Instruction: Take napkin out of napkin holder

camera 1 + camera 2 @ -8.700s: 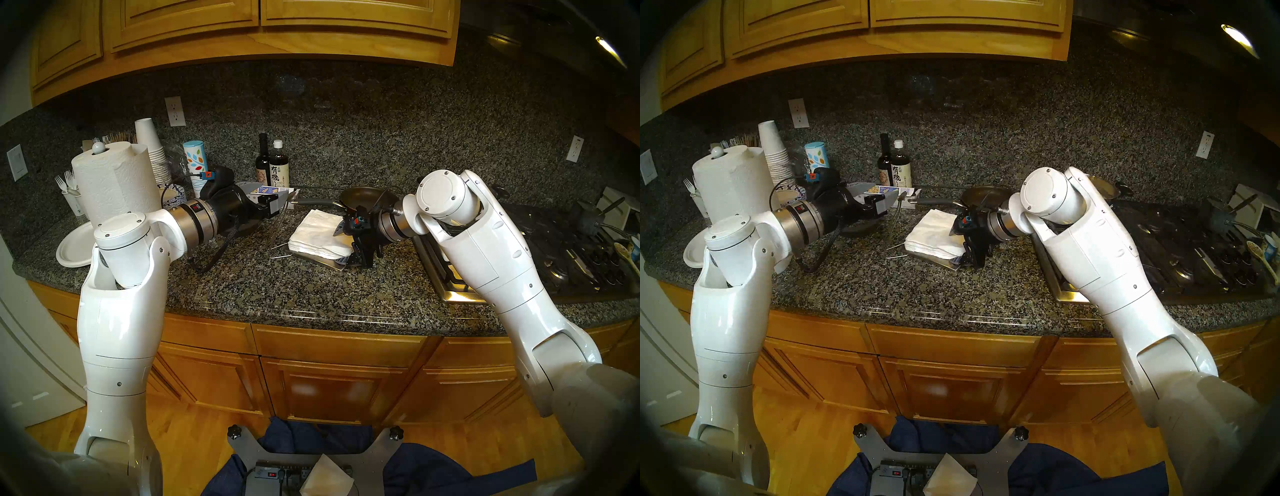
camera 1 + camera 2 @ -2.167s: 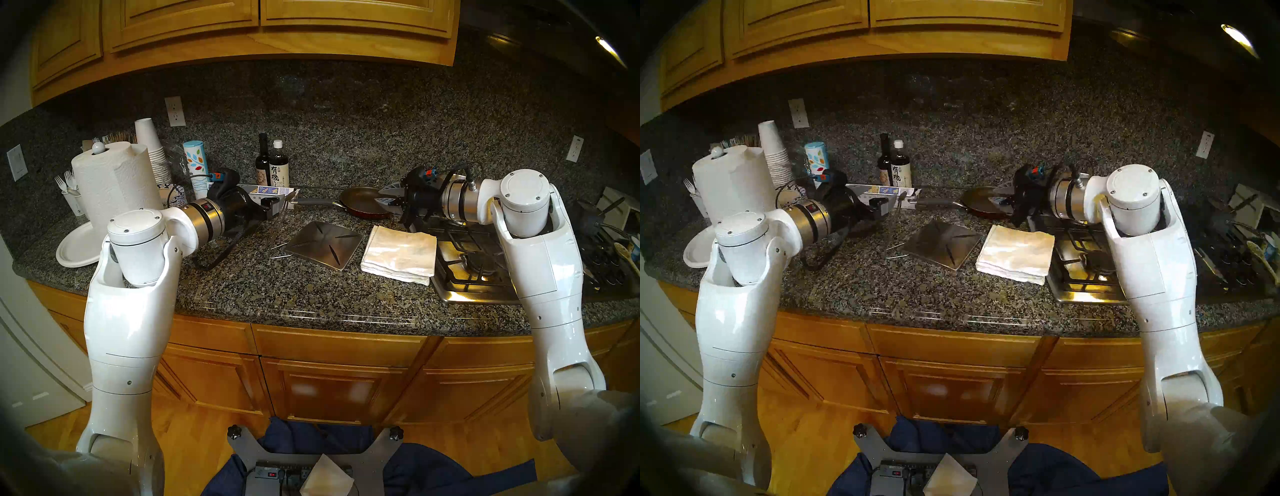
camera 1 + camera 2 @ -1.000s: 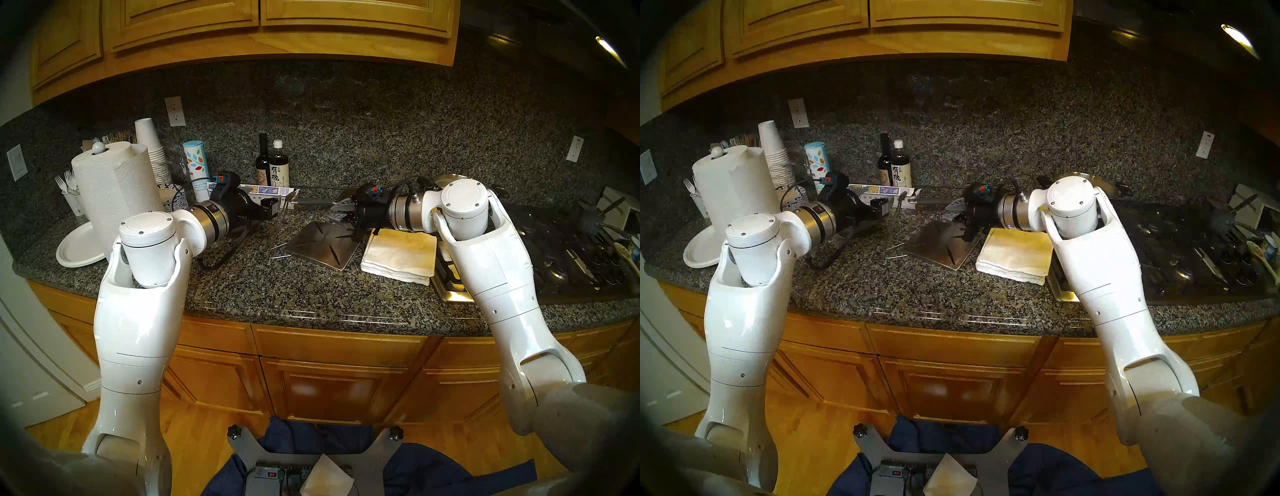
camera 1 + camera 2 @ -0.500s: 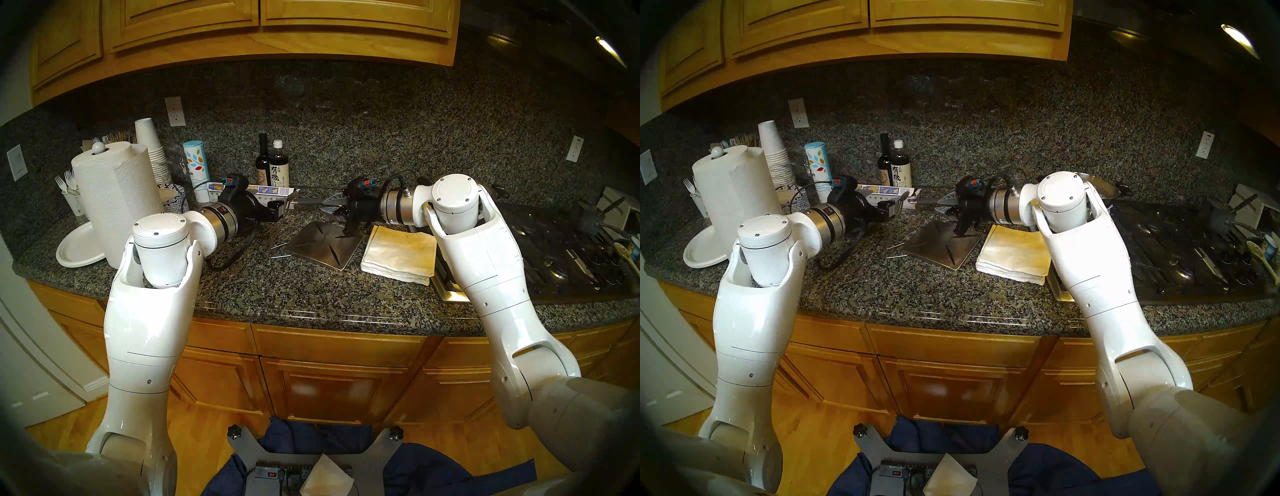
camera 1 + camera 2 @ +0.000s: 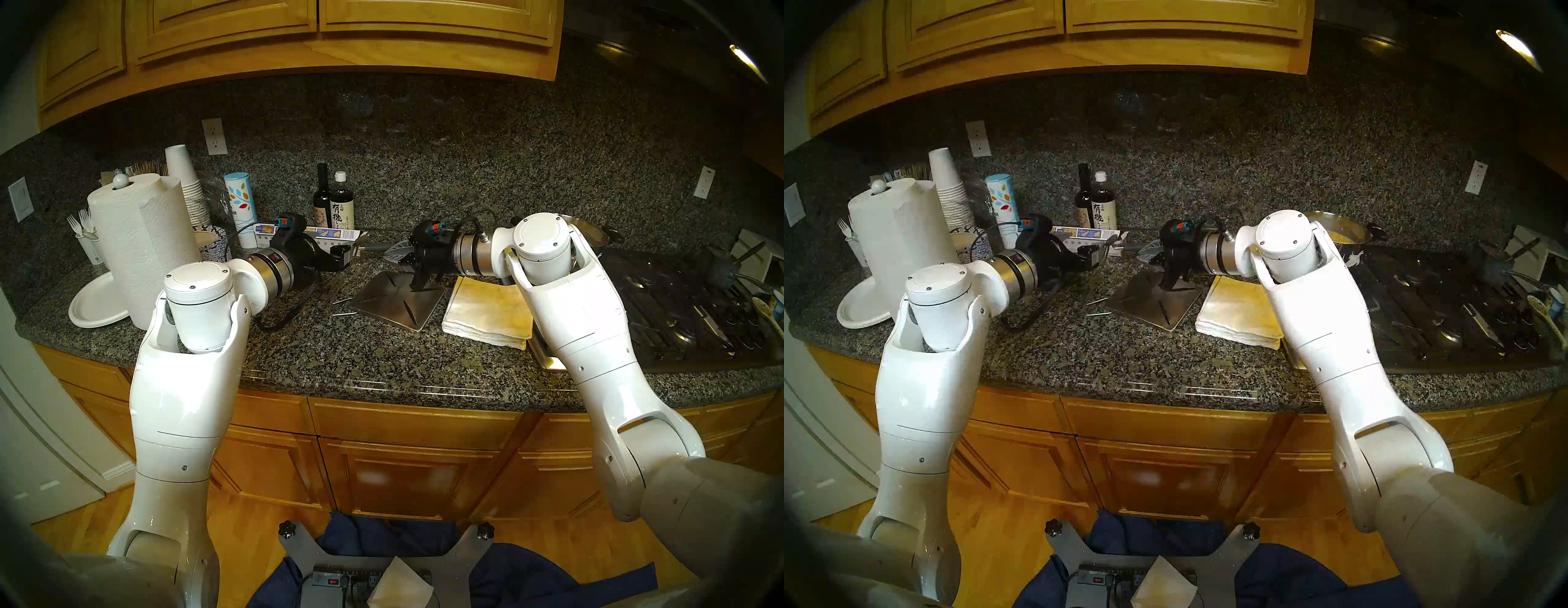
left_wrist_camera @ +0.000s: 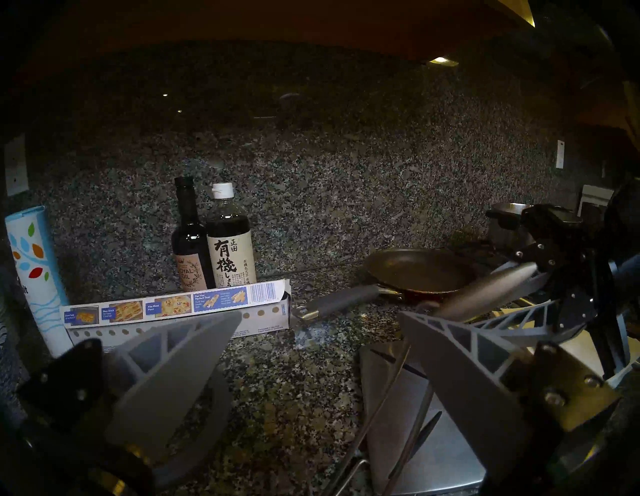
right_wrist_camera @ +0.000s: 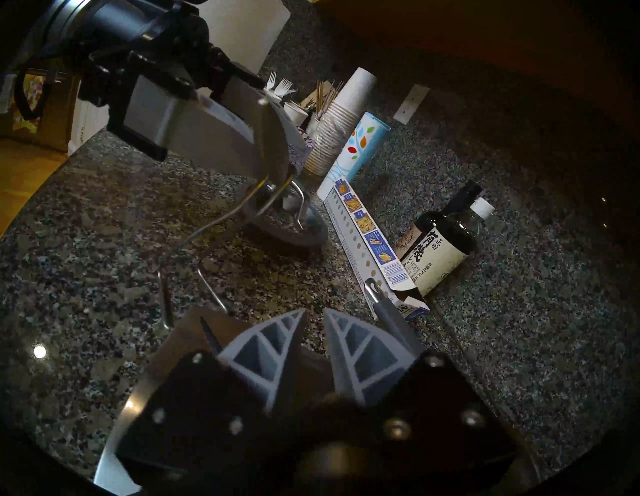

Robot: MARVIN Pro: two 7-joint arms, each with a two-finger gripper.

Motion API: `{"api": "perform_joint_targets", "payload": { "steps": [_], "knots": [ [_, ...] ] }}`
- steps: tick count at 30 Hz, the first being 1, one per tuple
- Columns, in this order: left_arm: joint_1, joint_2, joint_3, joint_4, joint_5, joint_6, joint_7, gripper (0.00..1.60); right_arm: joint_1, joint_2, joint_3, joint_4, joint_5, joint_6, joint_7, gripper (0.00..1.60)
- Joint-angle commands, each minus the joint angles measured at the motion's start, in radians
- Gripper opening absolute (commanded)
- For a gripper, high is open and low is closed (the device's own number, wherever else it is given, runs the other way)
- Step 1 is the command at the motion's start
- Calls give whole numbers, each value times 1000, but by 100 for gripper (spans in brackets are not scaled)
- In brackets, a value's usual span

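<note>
Home kitchen. Granite bench (image 5: 382,365) and backsplash, honey-wood cabinets (image 5: 297,25) above and below, gas cooktop (image 5: 679,314) at right, frying pan (image 6: 415,273), soy sauce bottle (image 5: 342,204), paper towel roll (image 5: 144,242), stacked paper cups (image 5: 191,187).

Both white arms reach forward and bend inward, so the two grippers point at each other. The left gripper (image 5: 345,250) has its fingers spread wide, and the right gripper (image 5: 396,253) has its fingers a little apart (nothing between them).

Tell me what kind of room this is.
Most likely a home kitchen: a granite countertop under wooden cabinets, a gas stove at the right, and a frying pan beside sauce bottles.
</note>
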Motion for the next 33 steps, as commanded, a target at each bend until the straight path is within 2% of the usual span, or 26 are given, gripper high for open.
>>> {"api": "perform_joint_targets", "payload": {
  "steps": [1,22,33],
  "knots": [
    [-54,-14,23,0,2,-23,1,160,35,-7,26,-24,18,-4,-2,62],
    [-60,-18,34,4,-1,-25,2,160,13,9,42,-28,34,-4,10,62],
    [-60,-40,-18,-55,-38,-17,4,160,-14,40,53,-31,30,-4,18,64]
  ]
}}
